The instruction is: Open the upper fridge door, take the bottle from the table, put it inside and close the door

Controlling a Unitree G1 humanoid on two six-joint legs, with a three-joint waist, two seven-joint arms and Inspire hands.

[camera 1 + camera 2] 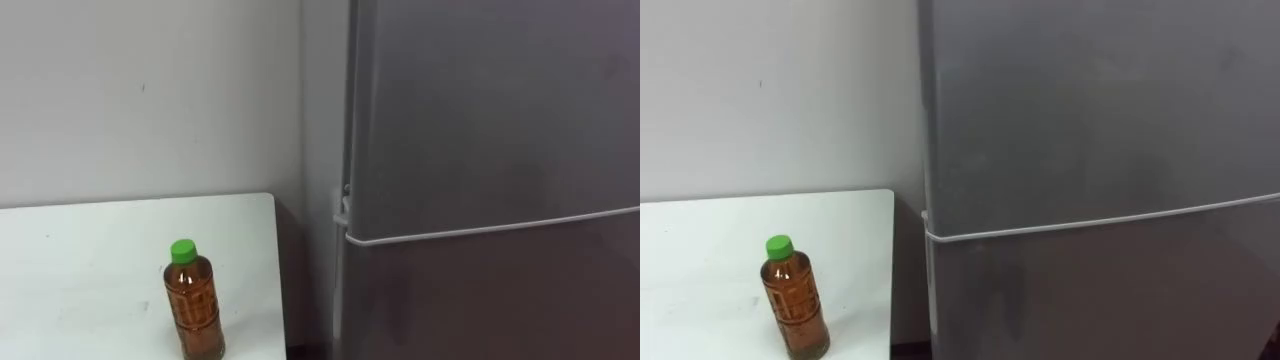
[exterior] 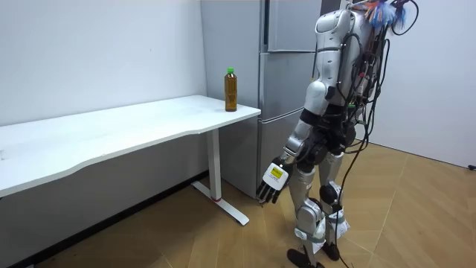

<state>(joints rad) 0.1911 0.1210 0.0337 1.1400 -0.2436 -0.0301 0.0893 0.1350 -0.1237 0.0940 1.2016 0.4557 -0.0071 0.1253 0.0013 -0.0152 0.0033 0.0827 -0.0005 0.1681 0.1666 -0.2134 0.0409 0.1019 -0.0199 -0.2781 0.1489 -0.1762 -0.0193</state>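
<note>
From my seat I can read no text, number or sign anywhere. The bottle (image 1: 194,300), at the lower left of the left eye view, carries no label around its body, only moulded ridges. In the room view, the tag (image 2: 275,174) on the back of the left hand (image 2: 270,184), at the lower middle of the frame, shows a yellowish patch, but I cannot read anything on it.
</note>
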